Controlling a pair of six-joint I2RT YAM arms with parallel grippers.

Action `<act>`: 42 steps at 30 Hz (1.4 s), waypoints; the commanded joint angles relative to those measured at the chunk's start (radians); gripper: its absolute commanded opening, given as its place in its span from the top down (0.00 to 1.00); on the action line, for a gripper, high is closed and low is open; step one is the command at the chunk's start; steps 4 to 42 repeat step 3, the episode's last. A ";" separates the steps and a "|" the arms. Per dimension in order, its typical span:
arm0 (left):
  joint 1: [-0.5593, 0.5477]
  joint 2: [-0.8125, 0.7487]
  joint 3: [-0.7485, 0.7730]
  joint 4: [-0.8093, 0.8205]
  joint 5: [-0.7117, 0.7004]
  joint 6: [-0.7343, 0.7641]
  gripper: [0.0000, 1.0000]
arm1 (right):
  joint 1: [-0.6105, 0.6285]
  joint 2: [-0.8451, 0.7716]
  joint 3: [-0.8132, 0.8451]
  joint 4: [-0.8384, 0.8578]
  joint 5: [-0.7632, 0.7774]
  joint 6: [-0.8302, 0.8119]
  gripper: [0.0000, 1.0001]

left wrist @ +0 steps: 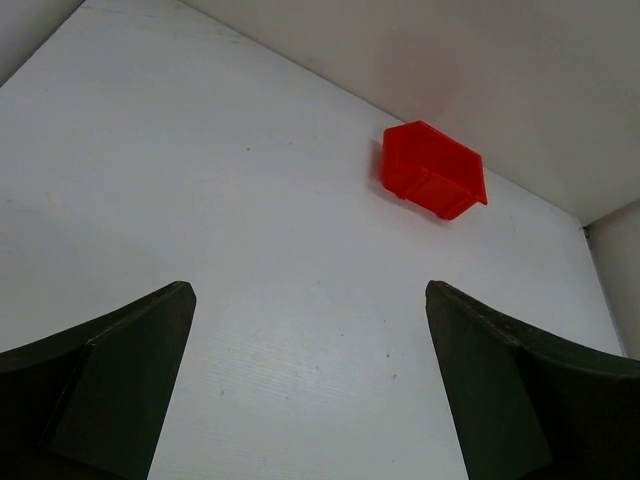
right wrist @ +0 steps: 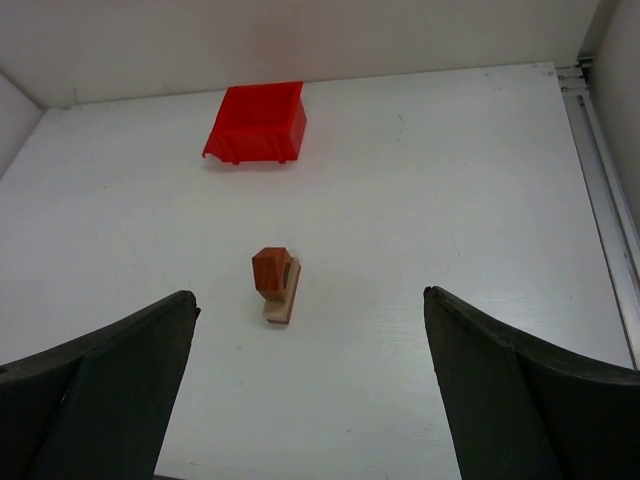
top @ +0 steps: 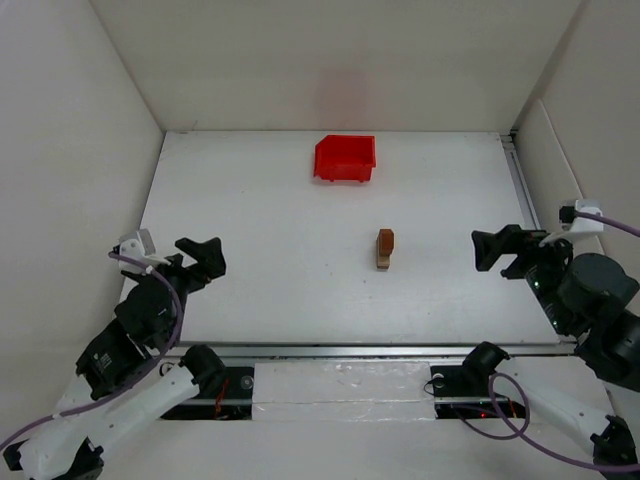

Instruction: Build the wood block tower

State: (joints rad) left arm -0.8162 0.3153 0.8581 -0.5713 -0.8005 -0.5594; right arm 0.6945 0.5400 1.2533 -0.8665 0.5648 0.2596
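Note:
The wood blocks (top: pixel 385 248) stand together as one small stack in the middle of the white table, right of centre. In the right wrist view the stack (right wrist: pixel 275 284) shows a reddish-brown block with a peaked end on a light tan piece, with an orange-brown edge beside it. My right gripper (top: pixel 497 248) is open and empty, to the right of the stack and apart from it. My left gripper (top: pixel 202 257) is open and empty at the table's left side, far from the stack. The stack does not show in the left wrist view.
A red plastic bin (top: pixel 345 158) sits at the back of the table, also in the left wrist view (left wrist: pixel 432 170) and the right wrist view (right wrist: pixel 256 124). White walls enclose the table on three sides. A metal rail (top: pixel 521 185) runs along the right edge.

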 commanded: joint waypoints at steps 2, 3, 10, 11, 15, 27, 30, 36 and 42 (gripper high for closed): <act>0.002 0.036 0.012 0.004 -0.016 -0.033 0.01 | 0.005 0.008 -0.012 0.027 -0.026 -0.028 0.00; 0.002 0.036 0.009 0.007 -0.016 -0.034 0.01 | 0.005 0.011 -0.021 0.032 -0.028 -0.023 0.00; 0.002 0.036 0.009 0.007 -0.016 -0.034 0.01 | 0.005 0.011 -0.021 0.032 -0.028 -0.023 0.00; 0.002 0.036 0.009 0.007 -0.016 -0.034 0.01 | 0.005 0.011 -0.021 0.032 -0.028 -0.023 0.00; 0.002 0.036 0.009 0.007 -0.016 -0.034 0.01 | 0.005 0.011 -0.021 0.032 -0.028 -0.023 0.00; 0.002 0.036 0.009 0.007 -0.016 -0.034 0.01 | 0.005 0.011 -0.021 0.032 -0.028 -0.023 0.00; 0.002 0.036 0.009 0.007 -0.016 -0.034 0.01 | 0.005 0.011 -0.021 0.032 -0.028 -0.023 0.00; 0.002 0.036 0.009 0.007 -0.016 -0.034 0.01 | 0.005 0.011 -0.021 0.032 -0.028 -0.023 0.00; 0.002 0.036 0.009 0.007 -0.016 -0.034 0.01 | 0.005 0.011 -0.021 0.032 -0.028 -0.023 0.00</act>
